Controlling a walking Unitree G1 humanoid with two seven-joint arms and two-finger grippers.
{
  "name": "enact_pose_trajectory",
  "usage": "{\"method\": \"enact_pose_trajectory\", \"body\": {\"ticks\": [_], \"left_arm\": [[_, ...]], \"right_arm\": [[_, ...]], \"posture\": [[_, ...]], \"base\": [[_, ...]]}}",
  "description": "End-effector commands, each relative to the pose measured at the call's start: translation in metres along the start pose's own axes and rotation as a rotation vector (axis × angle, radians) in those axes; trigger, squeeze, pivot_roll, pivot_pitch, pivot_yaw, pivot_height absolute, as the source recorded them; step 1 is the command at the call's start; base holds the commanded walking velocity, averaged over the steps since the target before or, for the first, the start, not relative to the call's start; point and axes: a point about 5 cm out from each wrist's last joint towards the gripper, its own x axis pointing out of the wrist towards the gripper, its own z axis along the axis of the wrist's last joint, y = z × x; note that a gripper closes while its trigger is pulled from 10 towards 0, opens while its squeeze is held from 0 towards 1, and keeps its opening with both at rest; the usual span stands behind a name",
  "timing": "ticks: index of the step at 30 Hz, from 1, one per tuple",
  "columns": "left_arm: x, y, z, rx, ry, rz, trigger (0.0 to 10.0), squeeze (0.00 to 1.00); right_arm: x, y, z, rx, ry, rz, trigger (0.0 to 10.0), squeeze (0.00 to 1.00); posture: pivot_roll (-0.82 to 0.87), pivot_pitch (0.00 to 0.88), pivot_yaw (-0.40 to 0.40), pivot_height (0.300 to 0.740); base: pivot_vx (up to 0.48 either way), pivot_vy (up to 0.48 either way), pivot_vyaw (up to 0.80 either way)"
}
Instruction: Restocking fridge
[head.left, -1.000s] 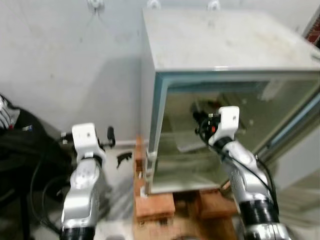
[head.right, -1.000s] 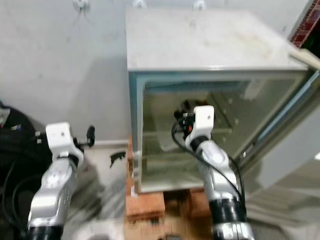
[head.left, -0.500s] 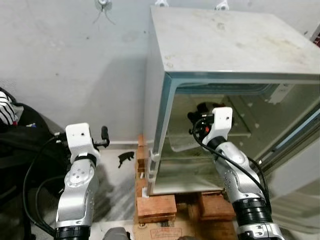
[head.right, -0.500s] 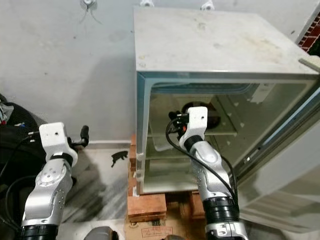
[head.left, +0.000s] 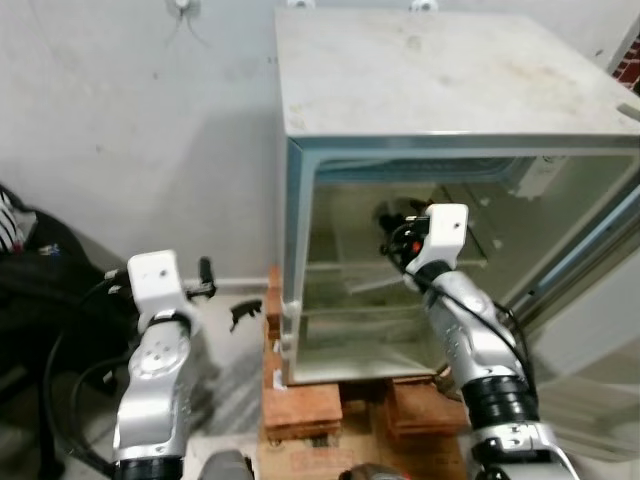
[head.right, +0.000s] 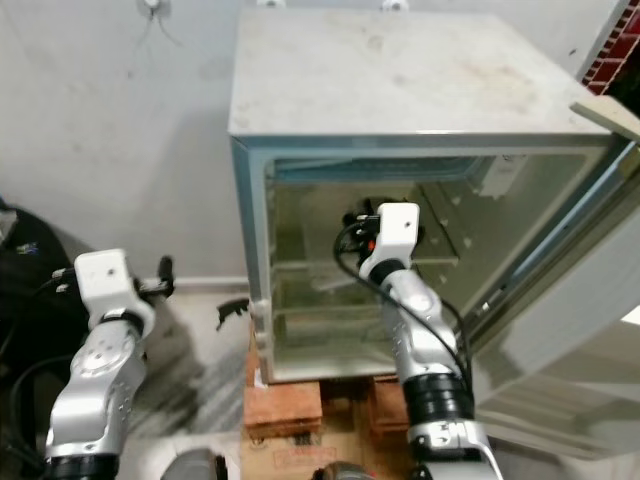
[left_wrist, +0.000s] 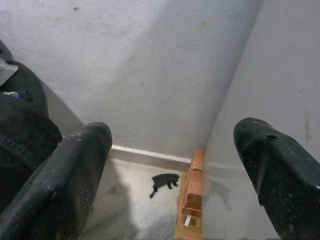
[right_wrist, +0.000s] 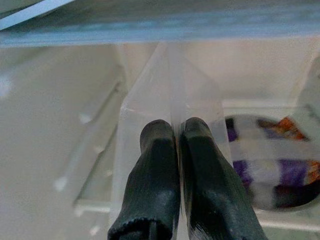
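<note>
While the right hand (right_wrist: 176, 165) reaches inside the small grey metal fridge (head.left: 440, 90), its two black fingers (right_wrist: 155, 170) are pressed together, with a thin clear plastic sheet or bag (right_wrist: 170, 100) running up from the seam between them; whether they pinch it cannot be told. At the fingers' three o'clock, a round packet with purple, white and orange print (right_wrist: 272, 165) lies on the pale inner shelf (right_wrist: 240, 107), so the stock looks already placed, and the job seems near its end, pending release and withdrawal.

Compared with half a second ago, the whole head view has swung a little, which is the camera turning and not the fridge moving. The right arm (head.left: 465, 320) sits in nearly the same reach, its white wrist block at the mouth of the upper compartment; no clear change in the hand itself can be read.

The left hand (left_wrist: 175, 165) hangs idle at the fridge's nine o'clock, fingers spread wide apart over bare floor.

The fridge stands on reddish bricks (head.left: 300, 405), its solid, pale door (head.left: 600, 250) swung open at three o'clock. Behind is a plain grey plastered wall (head.left: 150, 120); a dark heap of cloth or bags (head.left: 40, 290) lies at nine o'clock, and a small black scrap (left_wrist: 162, 181) rests on the pale floor near the skirting.
</note>
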Motion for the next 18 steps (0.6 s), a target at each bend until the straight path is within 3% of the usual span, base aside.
{"method": "enact_pose_trajectory", "body": {"ticks": [1, 18], "left_arm": [[-0.002, 0.007, 0.003, 0.003, -0.010, 0.027, 10.0, 0.00], [-0.017, 0.014, 0.000, -0.006, 0.022, 0.079, 10.0, 0.00]], "right_arm": [[0.006, 0.007, 0.006, 0.011, -0.025, 0.013, 10.0, 0.00], [0.017, 0.024, -0.005, 0.089, 0.014, 0.050, 10.0, 0.00]], "posture": [[0.08, 0.000, -0.072, 0.740], [0.15, 0.000, -0.100, 0.740]], "base": [[0.000, 0.000, 0.00], [0.000, 0.000, 0.00]]}}
